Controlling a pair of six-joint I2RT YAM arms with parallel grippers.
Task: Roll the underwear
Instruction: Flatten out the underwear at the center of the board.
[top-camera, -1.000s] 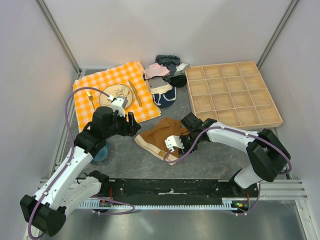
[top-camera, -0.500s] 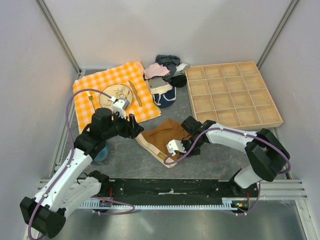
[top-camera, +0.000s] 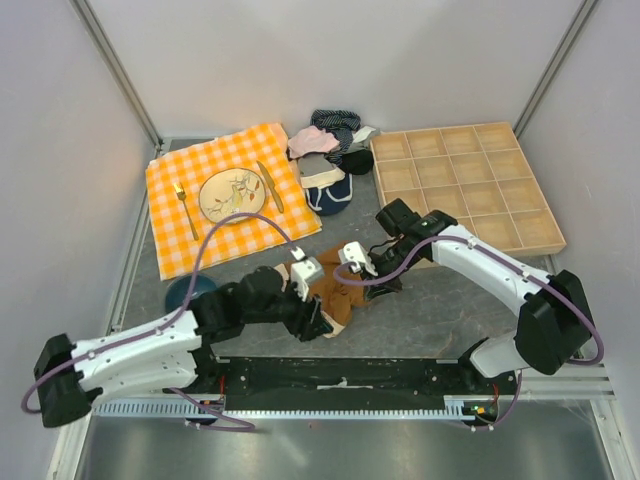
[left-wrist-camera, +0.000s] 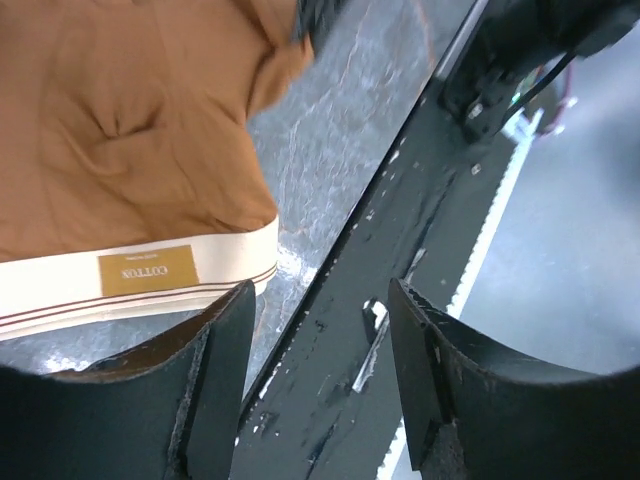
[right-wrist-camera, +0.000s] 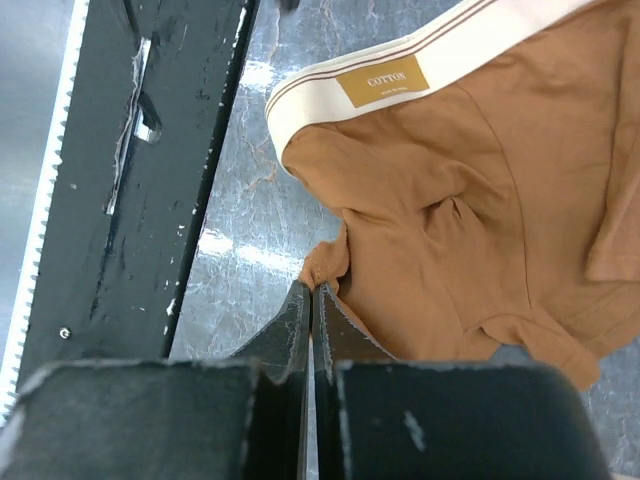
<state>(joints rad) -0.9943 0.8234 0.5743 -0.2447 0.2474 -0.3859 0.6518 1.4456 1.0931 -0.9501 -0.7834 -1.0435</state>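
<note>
Since the underwear lies mostly flat, low in the middle of the top view, with no turn of a roll in it, I judge the rolling is only at its start. The right gripper has its fingers pressed together, and they appear to pinch a leg edge of the brown fabric. The left gripper hangs with fingers apart and empty beside the cream waistband. Next, the pinched edge probably must be turned over toward the waistband.
</note>
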